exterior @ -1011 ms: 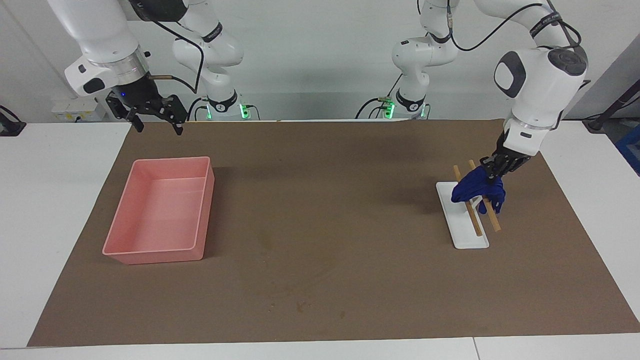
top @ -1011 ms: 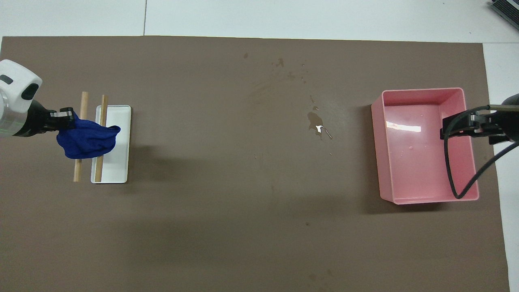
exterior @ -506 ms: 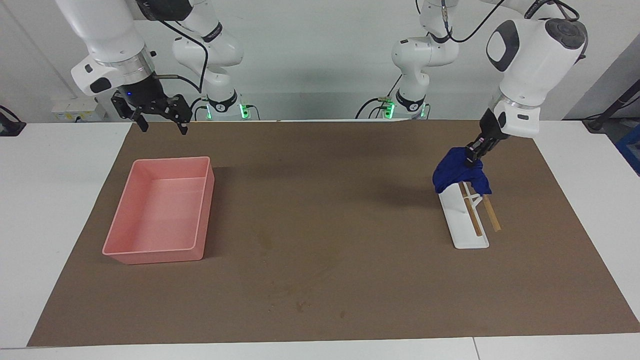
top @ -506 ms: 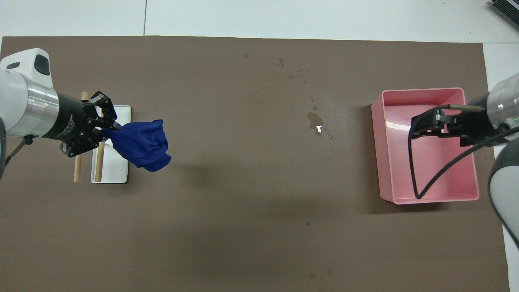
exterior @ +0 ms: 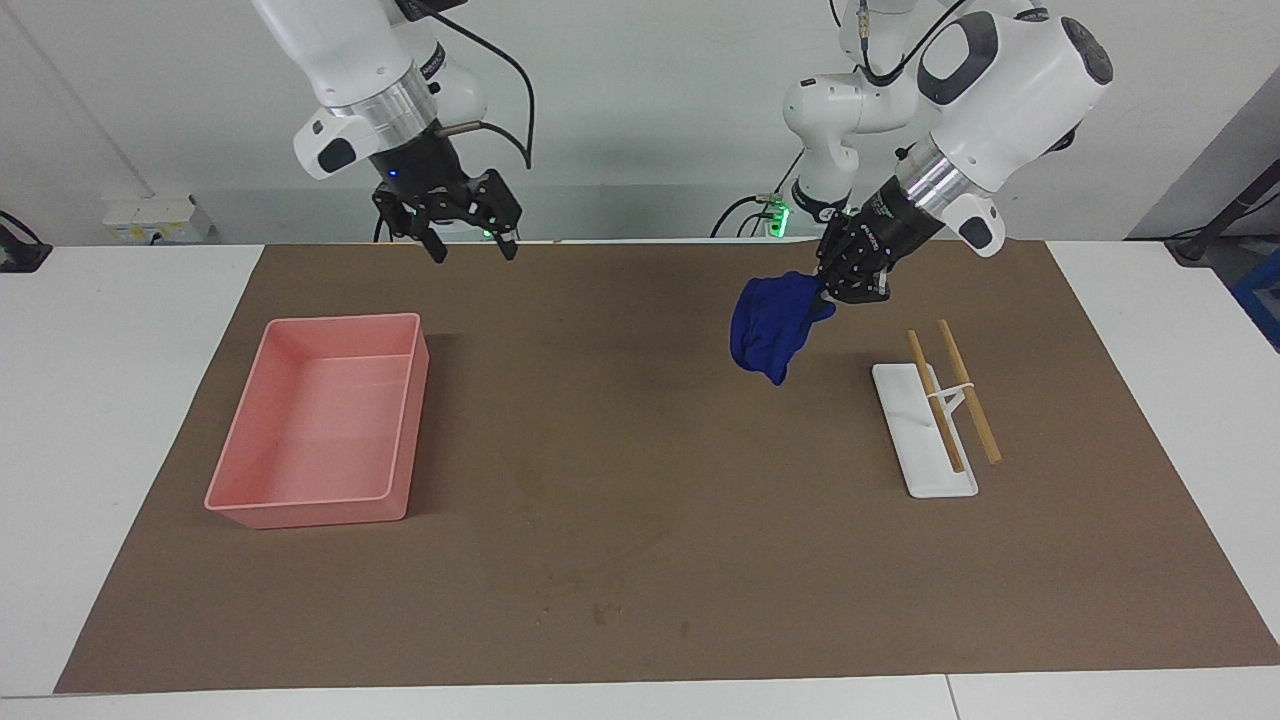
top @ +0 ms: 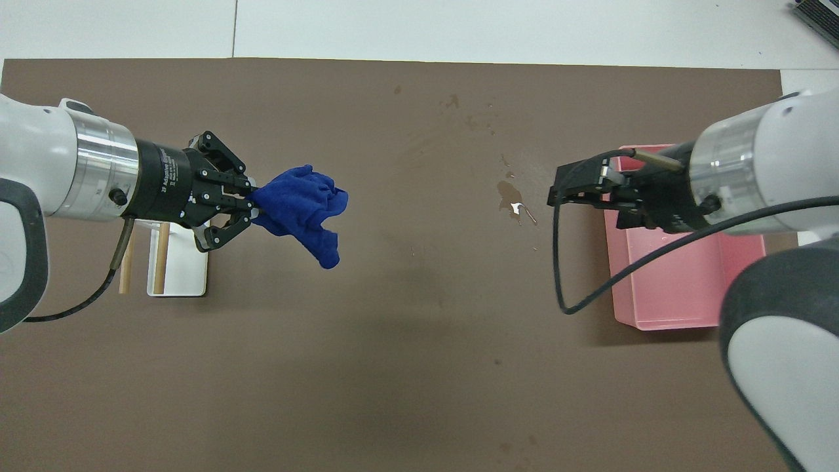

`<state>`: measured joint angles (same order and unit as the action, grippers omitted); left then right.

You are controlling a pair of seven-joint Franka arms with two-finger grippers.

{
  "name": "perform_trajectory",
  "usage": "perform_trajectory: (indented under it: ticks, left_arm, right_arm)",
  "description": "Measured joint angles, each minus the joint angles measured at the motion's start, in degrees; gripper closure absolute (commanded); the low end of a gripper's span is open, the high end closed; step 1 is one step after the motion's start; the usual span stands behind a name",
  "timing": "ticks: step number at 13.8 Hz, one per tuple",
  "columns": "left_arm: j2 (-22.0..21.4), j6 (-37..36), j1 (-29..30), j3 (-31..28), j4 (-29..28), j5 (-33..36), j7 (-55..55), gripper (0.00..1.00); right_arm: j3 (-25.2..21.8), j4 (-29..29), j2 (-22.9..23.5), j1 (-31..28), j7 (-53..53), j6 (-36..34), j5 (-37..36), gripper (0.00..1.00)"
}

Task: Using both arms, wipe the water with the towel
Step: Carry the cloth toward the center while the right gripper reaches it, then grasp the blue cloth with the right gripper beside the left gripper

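The left gripper (exterior: 822,285) pinched the towel (exterior: 770,325), hung in the air above the mat (exterior: 640,560); the right gripper (exterior: 468,245) hovered wide open. Lowering squarely onto the puddle (top: 510,196) would wipe best.

You see white table (exterior: 130,330), brown mat (exterior: 650,450) spread over it. On mat: pink tray (exterior: 318,420) toward right arm's end, white rack (exterior: 925,432) toward left arm's end, small puddle (top: 512,200) between.

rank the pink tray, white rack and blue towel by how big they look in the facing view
1. pink tray, clearly largest
2. white rack
3. towel, bunched and hanging in the left gripper; its raised position makes the last two unsure.
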<state>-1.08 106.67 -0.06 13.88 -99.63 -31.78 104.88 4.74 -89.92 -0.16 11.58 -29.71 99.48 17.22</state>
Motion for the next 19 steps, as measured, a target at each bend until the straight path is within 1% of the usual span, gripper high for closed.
perform_trajectory:
  ticks: [1, 4, 9, 11, 14, 19]
  left_arm:
    - [0.01, 0.42, -0.54, -0.01, 0.00, -1.11, 3.11, 1.00]
    - [0.01, 1.17, -3.79, 0.13, 0.00, -3.48, 9.57, 1.00]
    - [-0.67, 4.40, -6.80, 0.38, 0.04, -5.70, 13.02, 1.00]
    - [-1.25, 6.56, -8.07, 0.46, 0.05, -5.71, 14.08, 1.00]
    - [-1.74, 7.66, -8.96, 0.60, 0.05, -5.71, 14.90, 1.00]
    - [-2.16, 9.98, -9.44, 0.63, 0.04, -6.13, 15.93, 1.00]
  right_arm:
    - [0.04, -0.67, 0.10, 1.85, -3.84, 2.20, 1.16, 0.00]
    - [0.09, -1.80, 1.09, 6.01, -19.92, 8.83, 1.91, 0.00]
    - [0.13, -1.77, 4.65, 12.20, -41.72, 20.29, 1.98, 0.00]
    - [0.13, -1.67, 5.83, 13.35, -49.21, 24.42, 2.03, 0.00]
    - [-0.16, -0.79, 6.88, 13.31, -56.69, 26.27, 4.70, 0.02]
    - [-0.07, -1.09, 7.56, 14.28, -63.19, 24.77, 6.43, 0.06]
